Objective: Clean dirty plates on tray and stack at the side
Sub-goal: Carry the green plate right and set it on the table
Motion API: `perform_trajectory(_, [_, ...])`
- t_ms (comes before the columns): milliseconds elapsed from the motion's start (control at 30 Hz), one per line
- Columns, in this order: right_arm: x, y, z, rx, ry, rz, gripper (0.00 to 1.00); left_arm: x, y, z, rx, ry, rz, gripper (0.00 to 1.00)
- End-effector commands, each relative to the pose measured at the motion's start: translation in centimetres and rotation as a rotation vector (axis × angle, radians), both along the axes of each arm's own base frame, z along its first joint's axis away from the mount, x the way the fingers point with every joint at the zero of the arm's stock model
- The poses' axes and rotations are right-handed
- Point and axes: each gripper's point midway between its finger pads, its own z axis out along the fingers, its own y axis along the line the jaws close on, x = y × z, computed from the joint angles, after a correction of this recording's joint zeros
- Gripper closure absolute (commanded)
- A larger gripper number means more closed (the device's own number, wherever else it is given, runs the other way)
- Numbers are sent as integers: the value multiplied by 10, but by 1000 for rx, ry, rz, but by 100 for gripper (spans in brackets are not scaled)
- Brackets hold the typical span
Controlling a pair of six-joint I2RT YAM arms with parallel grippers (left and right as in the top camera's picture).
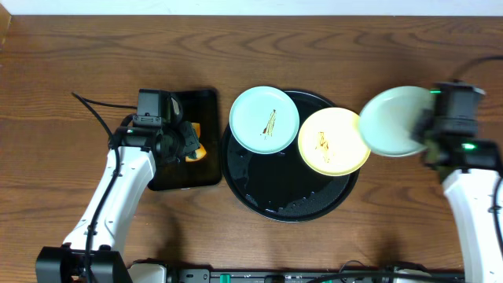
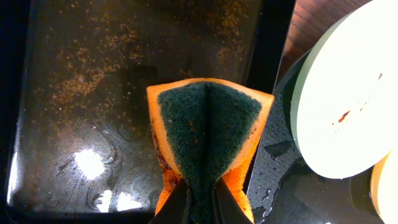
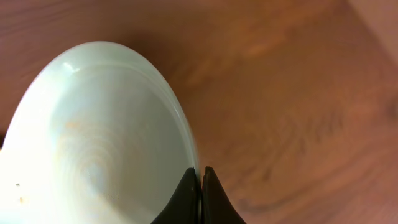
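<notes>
One glossy round tray [image 1: 267,196] holds your streaked mint plate [image 1: 264,119] at 11 o'clock and streaked yellow plate [image 1: 334,141] at 3. The third, a plain mint plate [image 1: 393,122], hangs beyond it, rim pinched by your right gripper [image 3: 200,186]. Your left gripper [image 2: 200,199] clamps one folded sponge [image 2: 208,124].

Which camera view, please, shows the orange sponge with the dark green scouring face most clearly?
The left wrist view: the folded orange sponge with its dark green scouring face fills the centre, pinched by the left gripper. The overhead view shows only an orange sliver beside that gripper; the right wrist view shows none of it.
</notes>
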Motion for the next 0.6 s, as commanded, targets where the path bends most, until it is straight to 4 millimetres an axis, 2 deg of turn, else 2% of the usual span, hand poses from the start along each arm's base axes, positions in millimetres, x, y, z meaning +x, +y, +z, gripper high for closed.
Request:
perform_trajectory(0, [-9,-28,-4,170,-62,-145,99,1,0,1,-4,-2,0,92])
perform_trajectory(100, [-25,-57,-15,219,-47,-241,99,0,0,1,-4,3,-1,92])
perform_trajectory(300, [-44,-79,-50,314,13,-352,99,-1,0,1,-4,4,0,92])
perform_trajectory(433, [-41,-99,-70,312,11,-401,99,-1,0,1,-4,4,-1,92])
perform_trajectory(567, [-38,-109,-92,308,50,-427,99,-1,0,1,-4,4,0,92])
